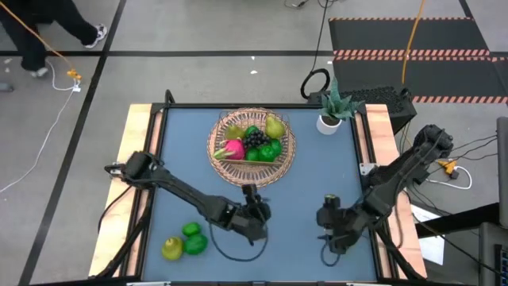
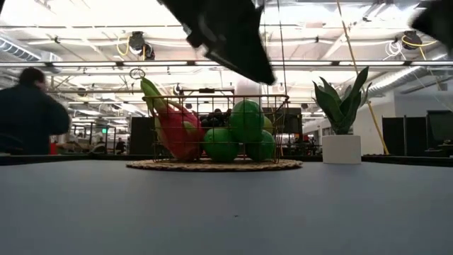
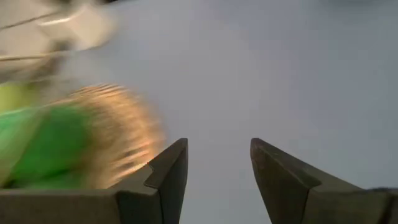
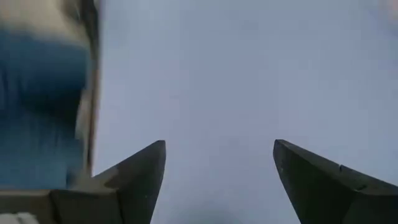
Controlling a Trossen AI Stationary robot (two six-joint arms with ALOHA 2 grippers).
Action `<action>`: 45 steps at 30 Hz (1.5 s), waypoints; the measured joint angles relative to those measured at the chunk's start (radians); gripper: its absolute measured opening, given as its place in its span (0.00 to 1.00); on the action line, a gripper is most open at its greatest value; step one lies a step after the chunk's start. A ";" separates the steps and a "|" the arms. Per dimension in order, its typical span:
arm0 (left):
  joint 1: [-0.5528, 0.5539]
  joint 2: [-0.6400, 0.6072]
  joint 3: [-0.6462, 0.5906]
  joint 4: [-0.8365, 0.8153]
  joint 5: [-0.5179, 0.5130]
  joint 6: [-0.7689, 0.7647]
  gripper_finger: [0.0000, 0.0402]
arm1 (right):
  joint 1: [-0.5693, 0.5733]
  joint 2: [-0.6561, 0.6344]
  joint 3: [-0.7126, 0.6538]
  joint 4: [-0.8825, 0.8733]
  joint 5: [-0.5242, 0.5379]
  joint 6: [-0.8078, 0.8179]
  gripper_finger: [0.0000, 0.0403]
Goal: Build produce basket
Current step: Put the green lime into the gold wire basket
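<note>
The wire basket on a round wicker mat (image 1: 252,144) stands at the table's far middle and holds a pink dragon fruit (image 1: 232,148), dark grapes (image 1: 254,139), green round fruits (image 1: 268,151) and a pear (image 1: 275,127). In the low view the dragon fruit shows behind the basket's front wires. Two green fruits (image 1: 193,237) and a yellow-green pear (image 1: 172,249) lie on the table at the near left. My left gripper (image 1: 252,194) (image 3: 219,168) hangs open just near of the basket, nothing between its fingers. My right gripper (image 1: 329,222) (image 4: 219,174) is open above the near right of the table.
A small white pot with a green plant (image 1: 330,115) (image 2: 341,127) stands at the far right corner. Bare blue table (image 1: 305,187) lies between the two arms. A person (image 2: 28,113) shows in the room beyond the table.
</note>
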 joint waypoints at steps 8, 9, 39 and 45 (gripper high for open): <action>-0.018 -0.039 -0.249 0.500 0.113 0.111 0.44 | -0.004 0.143 0.000 -0.294 -0.496 0.090 0.64; -0.017 -0.039 -0.256 0.499 0.105 0.110 0.45 | -0.009 0.151 0.000 -0.315 -0.547 0.086 0.63; 0.019 -0.042 -0.266 0.421 0.116 -0.055 0.99 | -0.077 0.024 -0.048 -0.178 -0.380 0.218 0.64; 0.023 -0.042 -0.266 0.419 0.116 -0.074 0.99 | -0.050 -0.109 -0.046 -0.127 -0.417 0.120 0.64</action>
